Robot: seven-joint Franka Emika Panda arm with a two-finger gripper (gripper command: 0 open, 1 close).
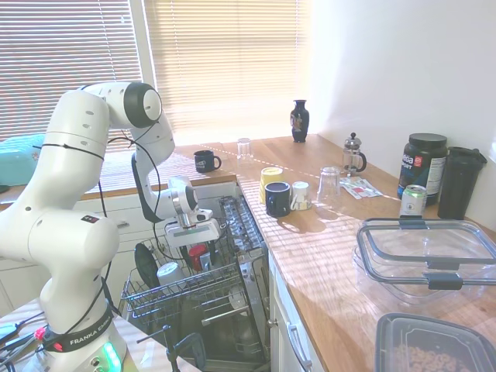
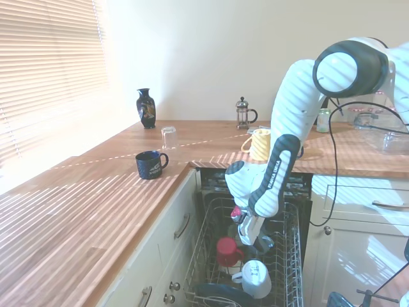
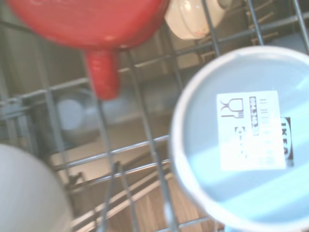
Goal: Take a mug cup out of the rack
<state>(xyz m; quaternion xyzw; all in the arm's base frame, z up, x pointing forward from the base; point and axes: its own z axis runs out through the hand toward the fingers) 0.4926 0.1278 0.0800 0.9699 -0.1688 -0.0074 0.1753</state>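
1. Rack: grey metal wire.
2. Red mug, plain, in the rack.
3. Pale blue mug beside the red mug; white label with black print on its base.
4. Navy mug with white lettering, on the worktop.
5. Worktop: warm brown wood grain, striped by blind shadows.

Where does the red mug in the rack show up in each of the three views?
First exterior view: red mug low and left of centre, just under the claw.
Second exterior view: bottom centre, left of the claw.
Wrist view: upside down at the top edge.
Shared landmark: the white mug beside it.
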